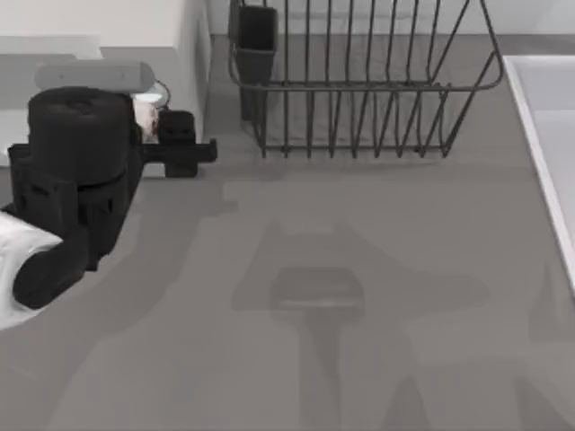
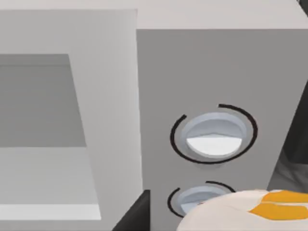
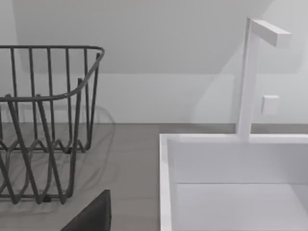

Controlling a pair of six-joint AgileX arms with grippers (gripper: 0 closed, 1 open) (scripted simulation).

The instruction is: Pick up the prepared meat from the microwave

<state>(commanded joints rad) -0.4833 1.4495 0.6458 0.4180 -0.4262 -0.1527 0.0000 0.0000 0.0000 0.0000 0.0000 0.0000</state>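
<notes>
Currently, left arm: it sits at the top view's far left, its black bulk over the front of the microwave [image 1: 99, 36].
Left tool [image 1: 184, 148]: it reaches toward the microwave's side panel; one black finger juts out to the right over the grey bench [image 1: 359, 359]. Whether the fingers are spread or closed on the meat, I cannot tell.
Microwave: an off-white box in the upper-left corner of the top view. The left wrist view looks at it from very near, with the grey window [image 2: 38, 101] on one side and the panel with two knobs beside it.
Knobs: the upper knob [image 2: 214, 134] is in full sight, round and silvery-blue inside a thin black ring; the lower knob [image 2: 195, 198] is partly covered by a pale rounded object with orange marks [image 2: 250, 209].
Prepared meat: a small tan chunk, between the left tool's fingers.
Dish rack [image 1: 359, 81]: black wire, standing on the bench at the upper middle, well apart from the left tool.
Sink [image 3: 231, 183]: a white basin at the bench's right edge, with a white faucet [image 3: 250, 72] rising behind it.
</notes>
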